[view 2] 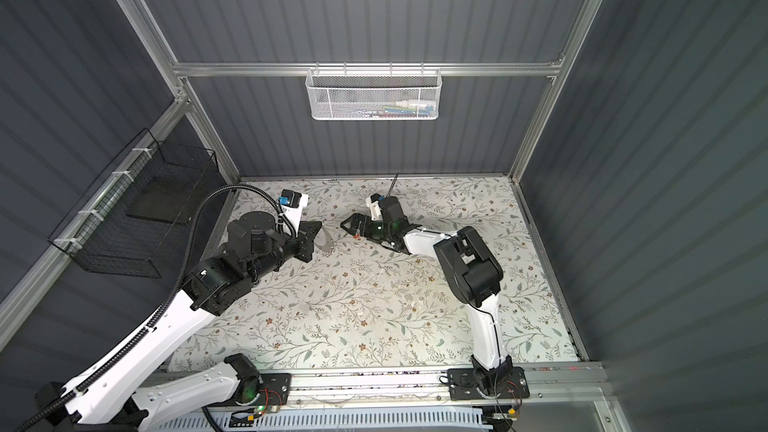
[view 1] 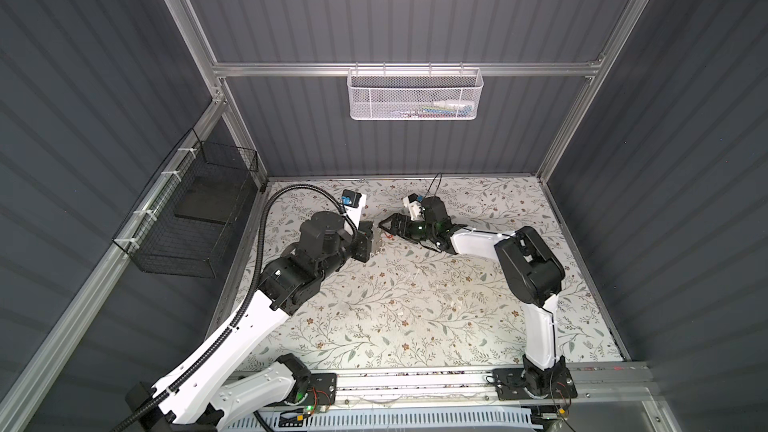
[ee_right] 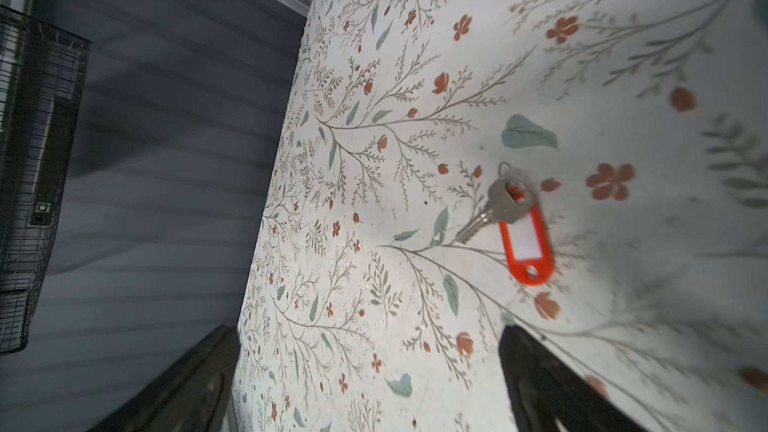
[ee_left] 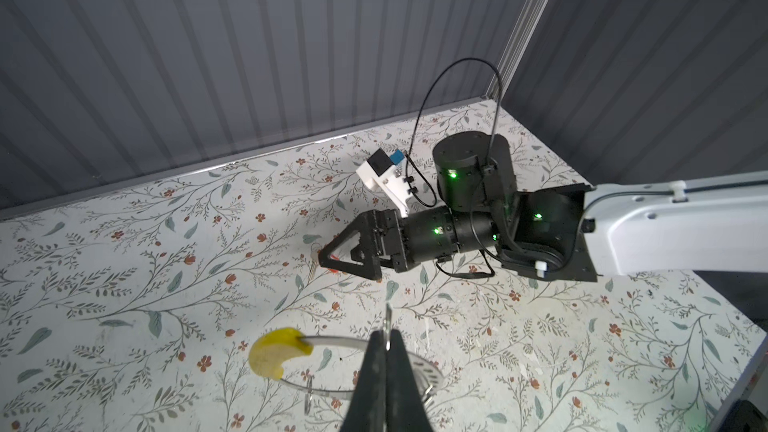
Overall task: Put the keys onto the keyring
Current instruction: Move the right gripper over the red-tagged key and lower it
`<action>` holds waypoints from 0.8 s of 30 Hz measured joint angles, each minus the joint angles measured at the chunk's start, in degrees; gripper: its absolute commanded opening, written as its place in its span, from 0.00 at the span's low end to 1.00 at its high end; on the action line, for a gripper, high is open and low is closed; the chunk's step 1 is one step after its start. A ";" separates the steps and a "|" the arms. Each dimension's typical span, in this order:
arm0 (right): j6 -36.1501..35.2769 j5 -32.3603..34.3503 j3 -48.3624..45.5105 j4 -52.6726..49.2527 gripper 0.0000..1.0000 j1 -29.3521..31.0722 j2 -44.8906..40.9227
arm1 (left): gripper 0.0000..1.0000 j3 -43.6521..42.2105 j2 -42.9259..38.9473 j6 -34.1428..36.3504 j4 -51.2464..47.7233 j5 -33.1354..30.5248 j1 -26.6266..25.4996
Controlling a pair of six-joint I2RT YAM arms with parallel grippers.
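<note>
Floral worktop point(view 1: 415, 305): keys point(ee_right: 511, 218) just ahead of right claw point(ee_right: 365, 334), gaping, empty, tag lengthwise toward it; left claw point(ee_left: 386, 338) pinching keyring point(ee_left: 276, 353).

On the floral-patterned table point(ee_right: 374, 201) the keys point(ee_right: 519, 238) lie flat

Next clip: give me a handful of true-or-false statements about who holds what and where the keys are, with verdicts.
1. The left gripper is shut on the keyring. True.
2. The keys already hang on the keyring. False: they lie on the table, apart from it.
3. The right gripper is open. True.
4. The right gripper holds the keys. False: nothing sits between its fingers, and the keys lie flat on the table beyond them.
5. The keys' tag is blue. False: it is red.
</note>
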 measured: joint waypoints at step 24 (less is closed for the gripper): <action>-3.10 9.11 19.10 -14.64 0.99 2.14 12.98 | 0.00 -0.68 -0.09 1.53 -1.31 0.02 0.00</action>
